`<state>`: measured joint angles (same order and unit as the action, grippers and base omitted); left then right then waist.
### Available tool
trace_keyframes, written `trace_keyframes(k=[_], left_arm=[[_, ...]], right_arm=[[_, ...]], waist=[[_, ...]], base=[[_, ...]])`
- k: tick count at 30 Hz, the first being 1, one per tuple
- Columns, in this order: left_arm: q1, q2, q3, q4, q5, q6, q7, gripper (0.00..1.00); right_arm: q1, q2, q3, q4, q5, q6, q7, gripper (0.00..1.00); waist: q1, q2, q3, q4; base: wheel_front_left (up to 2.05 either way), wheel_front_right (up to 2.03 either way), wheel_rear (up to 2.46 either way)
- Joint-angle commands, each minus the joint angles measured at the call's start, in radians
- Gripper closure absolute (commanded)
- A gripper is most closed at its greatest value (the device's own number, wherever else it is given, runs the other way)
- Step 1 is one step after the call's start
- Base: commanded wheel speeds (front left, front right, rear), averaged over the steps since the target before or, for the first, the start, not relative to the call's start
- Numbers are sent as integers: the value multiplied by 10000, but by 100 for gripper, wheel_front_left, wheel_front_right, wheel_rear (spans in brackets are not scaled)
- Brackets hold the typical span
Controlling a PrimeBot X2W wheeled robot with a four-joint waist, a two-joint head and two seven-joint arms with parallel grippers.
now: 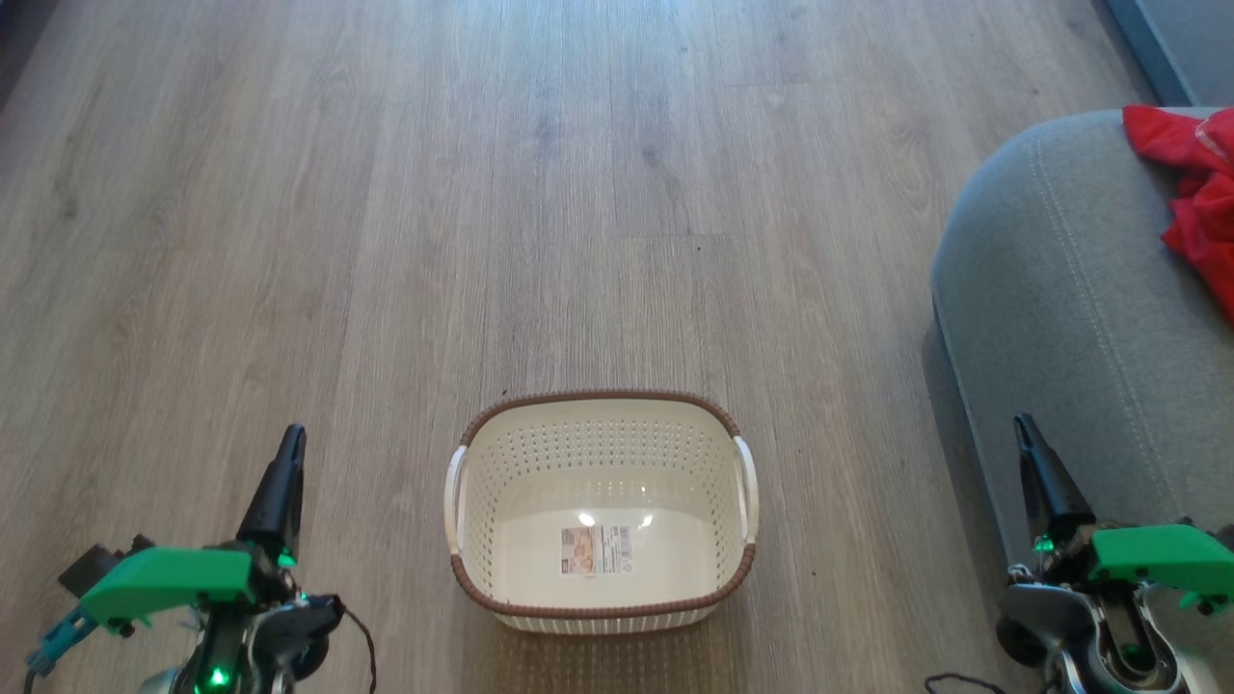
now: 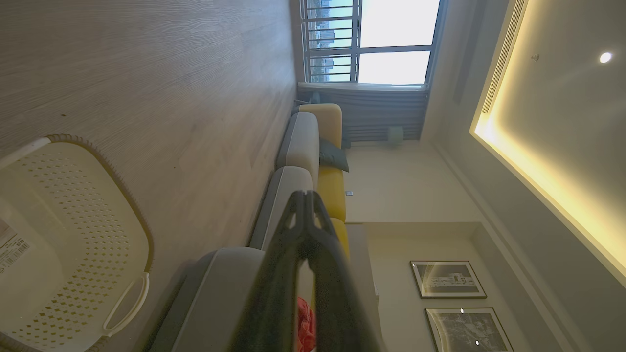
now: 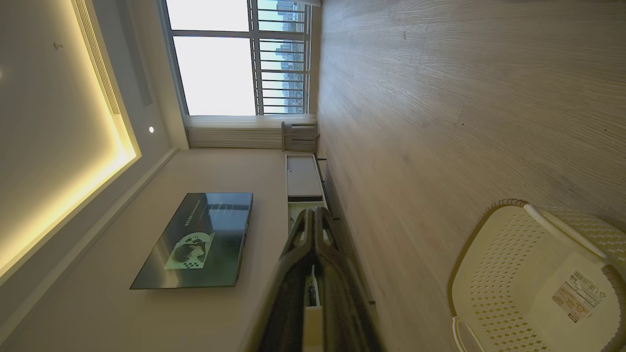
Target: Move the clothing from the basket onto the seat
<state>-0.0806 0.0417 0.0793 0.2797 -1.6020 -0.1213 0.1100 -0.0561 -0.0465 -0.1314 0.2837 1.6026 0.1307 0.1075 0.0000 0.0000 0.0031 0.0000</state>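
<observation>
The basket (image 1: 600, 445) stands upright on the wooden floor (image 1: 482, 193), straight in front of the robot, and there is no cloth in it. All I can see inside is the label (image 1: 596, 550) stuck to its bottom. The red clothing (image 1: 1193, 183) lies in a crumpled heap on the grey seat (image 1: 1051, 289), off to the robot's right, well apart from the basket, with part of it running past the edge of the head view.

The left pincer (image 1: 292, 439) hangs low at the robot's left, fingers pressed together to one narrow point and gripping nothing. The right pincer (image 1: 1022, 426) is the same on the other side: fingers closed tight and empty, in front of the seat's rounded edge. The basket sits between the two, and neither pincer touches it.
</observation>
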Motion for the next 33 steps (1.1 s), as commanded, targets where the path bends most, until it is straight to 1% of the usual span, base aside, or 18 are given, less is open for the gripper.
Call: trace_keyframes(k=[1,33], left_arm=[[-275,85,344,-345,-67,-94,32,100],[-274,85,344,-346,-68,-94,31,100]], right_arm=[[-518,-37,178,-389,62,0,56,100],[-518,-37,178,-389,62,0,56,100]], waist=[[0,0,0,0],[0,0,0,0]], base=[[0,0,0],[0,0,0]])
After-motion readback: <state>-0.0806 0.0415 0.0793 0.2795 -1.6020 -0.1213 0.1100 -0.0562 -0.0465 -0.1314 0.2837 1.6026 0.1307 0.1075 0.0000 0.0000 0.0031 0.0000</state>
